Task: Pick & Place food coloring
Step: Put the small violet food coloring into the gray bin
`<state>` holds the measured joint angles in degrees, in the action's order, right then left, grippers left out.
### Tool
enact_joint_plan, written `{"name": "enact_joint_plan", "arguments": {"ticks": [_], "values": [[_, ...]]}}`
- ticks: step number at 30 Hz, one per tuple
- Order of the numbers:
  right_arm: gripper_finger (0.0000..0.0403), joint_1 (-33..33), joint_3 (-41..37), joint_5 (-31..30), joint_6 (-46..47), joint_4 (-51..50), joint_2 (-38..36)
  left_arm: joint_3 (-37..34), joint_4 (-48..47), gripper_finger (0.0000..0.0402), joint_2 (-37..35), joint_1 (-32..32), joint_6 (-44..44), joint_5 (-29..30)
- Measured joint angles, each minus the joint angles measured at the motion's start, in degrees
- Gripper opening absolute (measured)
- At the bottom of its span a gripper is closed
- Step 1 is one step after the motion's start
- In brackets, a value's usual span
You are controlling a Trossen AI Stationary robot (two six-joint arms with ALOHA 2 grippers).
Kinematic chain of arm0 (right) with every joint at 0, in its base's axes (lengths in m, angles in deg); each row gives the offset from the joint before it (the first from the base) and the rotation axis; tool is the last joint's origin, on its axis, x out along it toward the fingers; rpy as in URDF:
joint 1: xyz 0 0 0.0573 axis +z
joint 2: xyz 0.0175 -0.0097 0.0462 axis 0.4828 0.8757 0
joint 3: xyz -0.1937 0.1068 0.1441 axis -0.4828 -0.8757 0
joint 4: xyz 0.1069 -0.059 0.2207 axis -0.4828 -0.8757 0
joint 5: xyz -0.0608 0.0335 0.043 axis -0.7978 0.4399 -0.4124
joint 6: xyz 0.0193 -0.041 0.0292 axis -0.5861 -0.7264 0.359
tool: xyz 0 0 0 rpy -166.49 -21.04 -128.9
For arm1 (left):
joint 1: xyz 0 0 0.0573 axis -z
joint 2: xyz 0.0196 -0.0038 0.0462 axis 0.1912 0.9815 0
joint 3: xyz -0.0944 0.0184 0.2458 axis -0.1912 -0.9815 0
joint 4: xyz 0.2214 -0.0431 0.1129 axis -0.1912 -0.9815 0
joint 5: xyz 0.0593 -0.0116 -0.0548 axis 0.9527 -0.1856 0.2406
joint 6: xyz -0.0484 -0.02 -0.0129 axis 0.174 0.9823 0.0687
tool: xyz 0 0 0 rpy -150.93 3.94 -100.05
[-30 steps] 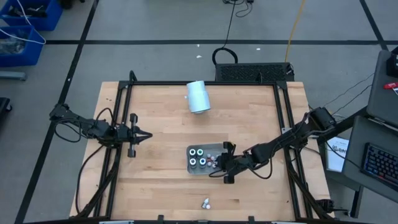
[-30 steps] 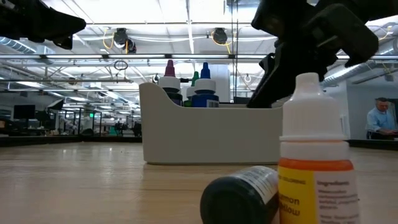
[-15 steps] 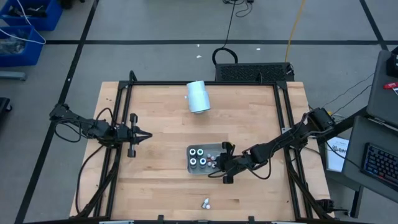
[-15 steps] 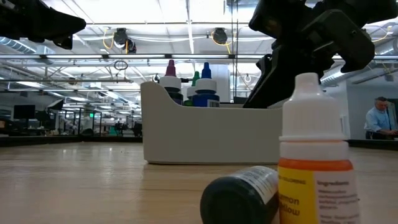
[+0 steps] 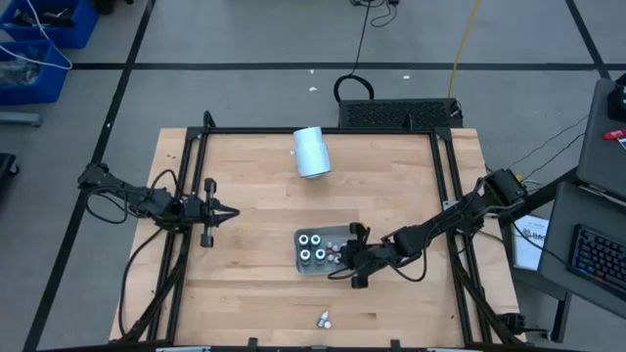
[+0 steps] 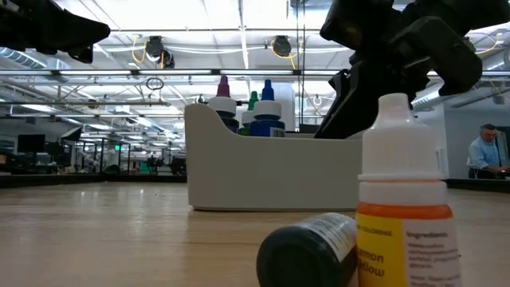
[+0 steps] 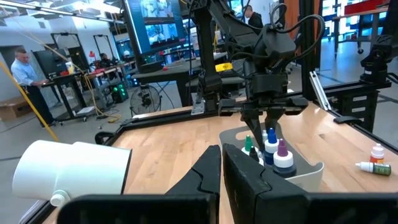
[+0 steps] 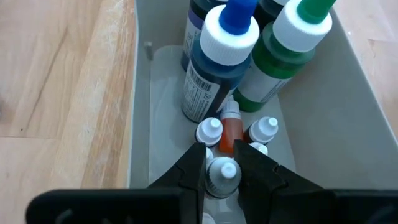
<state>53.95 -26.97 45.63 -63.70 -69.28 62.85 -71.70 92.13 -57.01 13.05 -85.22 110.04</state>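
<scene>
The grey tray (image 5: 297, 262) sits at the table's middle right and holds food coloring: large dark bottles (image 5: 311, 246) with blue (image 8: 217, 56) and green (image 8: 280, 56) contents, and small white-capped droppers (image 8: 264, 129). My right gripper (image 5: 342, 256) reaches down into the tray, part open around one small dropper (image 8: 222, 174). Two more small bottles (image 5: 323, 319) are near the table's near edge: a yellow one (image 6: 402, 199) upright and a dark one (image 6: 307, 251) on its side. My left gripper (image 5: 223, 210) waits shut at the table's left. My right gripper straddles a small white-capped dropper bottle at its cap (image 8: 219, 182), one finger (image 8: 194, 165) on each side. The fingers come from above, slanting down from the table's right. The bottle stands upright among its neighbours.
A pale-blue cylinder (image 5: 312, 152) lies on its side near the table's far edge. A black frame (image 5: 440, 176) runs round the tabletop. Bare wood lies between the tray and my left gripper. A person (image 6: 486, 151) stands in the room beyond the table.
In the low view the tray with its bottles has slid a little toward the table's right, with my right gripper inside it. My left arm has kept still.
</scene>
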Motion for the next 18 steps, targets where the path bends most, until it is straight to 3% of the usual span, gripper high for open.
{"name": "enact_joint_plan", "arguments": {"ticks": [10,18], "values": [[0.0057,0.3,0.7,-1.6,-0.3,-4.7,-4.5,0.0,-0.1,0.0026,0.0,0.0,-0.4,0.0],[0.0057,0.3,0.7,-2.8,2.1,-7.0,-2.7,0.0,0.0,0.0026,0.0,0.0,-0.5,0.0]]}}
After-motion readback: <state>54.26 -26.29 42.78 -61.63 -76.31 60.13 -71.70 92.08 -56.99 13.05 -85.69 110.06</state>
